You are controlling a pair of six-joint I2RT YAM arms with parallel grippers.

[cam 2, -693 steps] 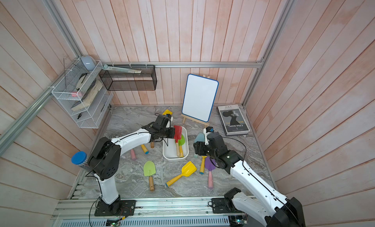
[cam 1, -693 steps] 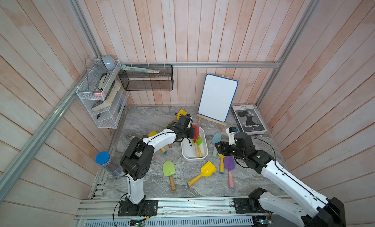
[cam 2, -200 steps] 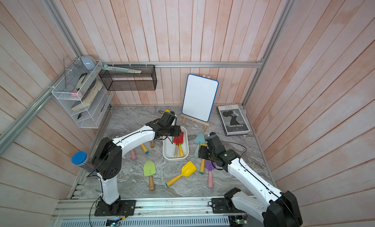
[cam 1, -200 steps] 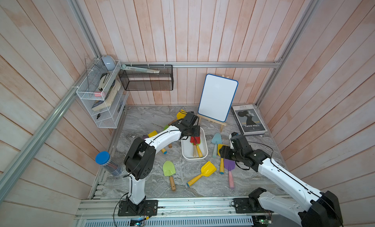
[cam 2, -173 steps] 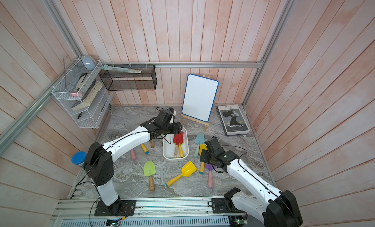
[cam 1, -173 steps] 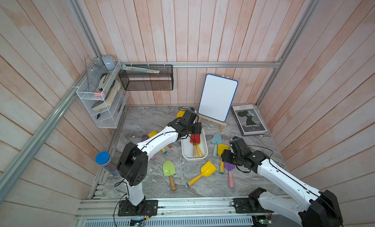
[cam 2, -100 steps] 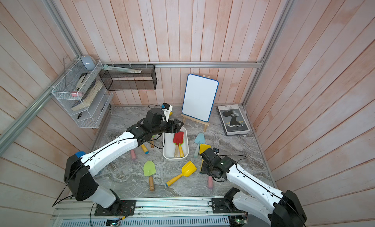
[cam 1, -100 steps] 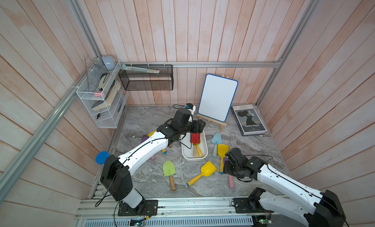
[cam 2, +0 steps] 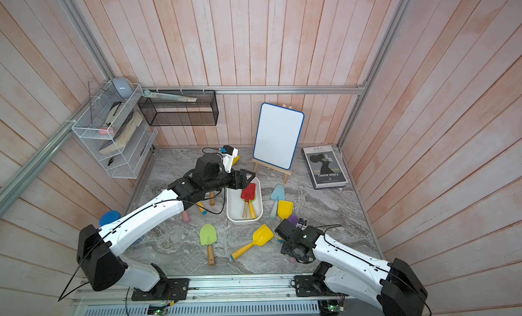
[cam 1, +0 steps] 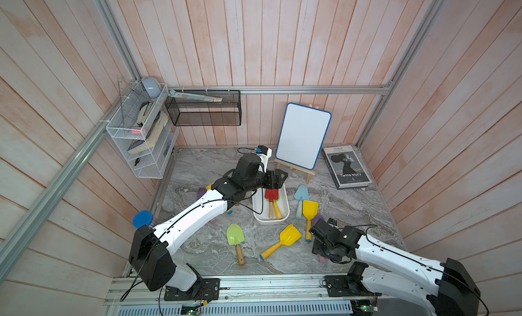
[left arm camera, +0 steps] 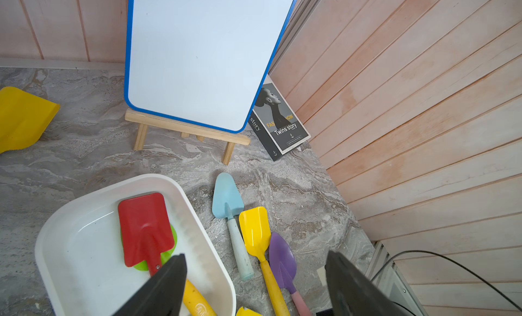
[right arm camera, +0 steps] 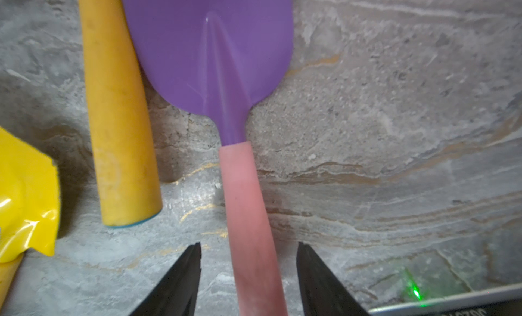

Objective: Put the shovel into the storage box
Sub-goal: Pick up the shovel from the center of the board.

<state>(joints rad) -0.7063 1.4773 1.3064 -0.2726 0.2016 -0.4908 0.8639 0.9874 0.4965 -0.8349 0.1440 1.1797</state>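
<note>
The white storage box (cam 1: 269, 222) (cam 2: 243, 222) (left arm camera: 84, 244) lies mid-table. A red shovel (cam 1: 271, 193) (left arm camera: 144, 227) rests in it on a green one, beside a yellow handle. My left gripper (cam 1: 278, 177) (left arm camera: 255, 256) hovers open over the box's far end, holding nothing. A purple shovel (right arm camera: 209, 46) (left arm camera: 282, 261) with a pink handle (right arm camera: 248, 215) lies flat to the right of the box. My right gripper (right arm camera: 249, 245) is open and low astride that handle, with a gap on each side. In both top views its wrist hides the fingers.
Loose on the table are a light blue shovel (cam 1: 301, 193), four yellow shovels (cam 1: 310, 210) (cam 1: 289, 235) and a green one (cam 1: 235, 235). A whiteboard on an easel (cam 1: 302, 136) and a book (cam 1: 346, 166) stand behind. A mesh basket (cam 1: 203, 111) and wire rack (cam 1: 141, 131) hang on the walls.
My left gripper has opened, leaving the red shovel in the box, and has risen and drawn back. My right arm moved toward the front and came down over the purple shovel's pink handle.
</note>
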